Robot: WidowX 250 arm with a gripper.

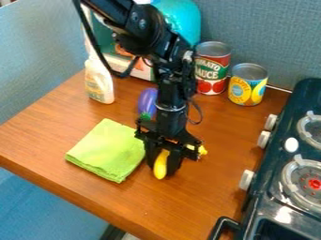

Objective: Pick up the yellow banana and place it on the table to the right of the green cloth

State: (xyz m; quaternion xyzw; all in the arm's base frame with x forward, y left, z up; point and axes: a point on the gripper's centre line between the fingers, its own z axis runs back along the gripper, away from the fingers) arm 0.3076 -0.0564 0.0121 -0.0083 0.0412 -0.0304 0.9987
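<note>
Well, from where I stand, the wooden table [201,201] takes up most of the scene, with a dark toy stove [277,152] against one side. The black arm [169,89] hangs over the tabletop, its gripper [164,166] low around a yellow banana [160,166]. A folded lime-green cloth [106,150] lies just beside them; farther back stand a white bottle [98,82], a red tomato sauce can [212,70] and a yellow can [248,86]. I cannot tell whether the end effector is spread or pinching the banana, nor whether the fruit's weight is on the table. That banana looks like a toy, so I'd guess it's light, fairly stiff and hard to bruise, though its smooth skin could be slippery. Its thick middle seems the best place to take hold, squarely across the curve, since a grip out at one end might let it swivel or roll. The narrow tip poking out on the stove side would give poor purchase. Behind the arm lies a purple toy eggplant [147,101], partly hidden and well apart from the banana.
</note>
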